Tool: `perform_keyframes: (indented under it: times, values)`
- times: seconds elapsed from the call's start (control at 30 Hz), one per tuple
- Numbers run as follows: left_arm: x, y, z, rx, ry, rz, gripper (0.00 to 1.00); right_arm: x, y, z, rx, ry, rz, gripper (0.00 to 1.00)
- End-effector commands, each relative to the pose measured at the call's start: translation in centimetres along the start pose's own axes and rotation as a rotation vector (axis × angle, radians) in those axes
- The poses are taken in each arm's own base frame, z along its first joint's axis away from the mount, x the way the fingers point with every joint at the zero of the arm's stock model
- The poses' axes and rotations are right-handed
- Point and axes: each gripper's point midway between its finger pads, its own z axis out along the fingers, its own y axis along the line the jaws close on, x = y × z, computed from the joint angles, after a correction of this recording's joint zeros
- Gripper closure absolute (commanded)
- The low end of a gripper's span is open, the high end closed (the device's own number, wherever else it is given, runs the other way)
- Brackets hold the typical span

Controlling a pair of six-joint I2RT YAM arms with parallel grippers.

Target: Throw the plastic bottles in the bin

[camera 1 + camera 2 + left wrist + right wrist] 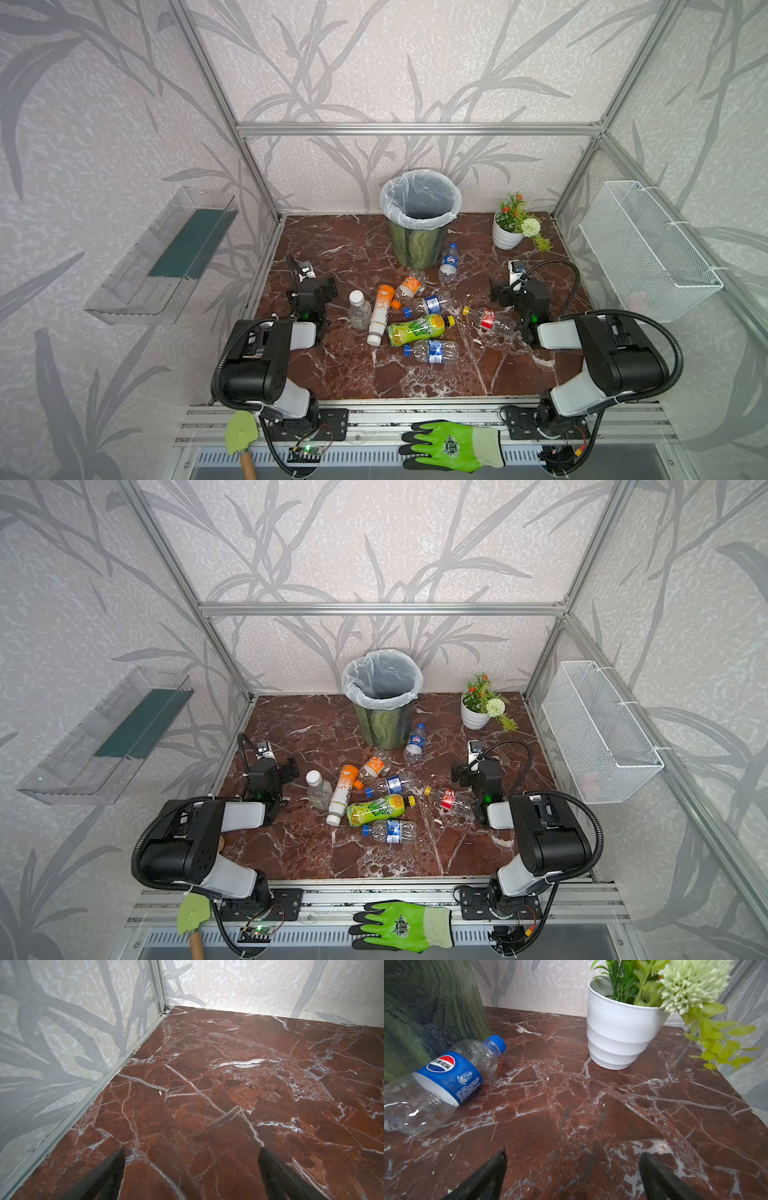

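Red-brown marble covers the table (332,374). The plastic bottles (419,328) lie scattered on it, most of them heaped between the two pincers and slightly behind their tips. The left pincer (191,1150) stands wide and empty, with only bare table ahead of it. The right pincer (572,1152) is also wide and holds nothing. Ahead of it, off toward the bin (419,245), a blue-labelled bottle (446,1076) lies on its side just beside the bin's wall. A white flower pot (616,1039) stands ahead on the other side. No bottle shows inside the bin, so the job looks to be at its start: reaching for a first bottle. Next, I judge, the right pincer must turn toward the blue-labelled bottle, come down across its body, close gently since it may roll, then lift it above the rim.
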Motion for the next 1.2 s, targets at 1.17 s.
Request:
perform_keyframes:
  times: [1.17]
  values:
    - [-5.3,2.3,-1.8,-0.121,0.141,-0.057,0.01,-3.0,-1.2,-1.3,0.047,0.070,0.054,0.09]
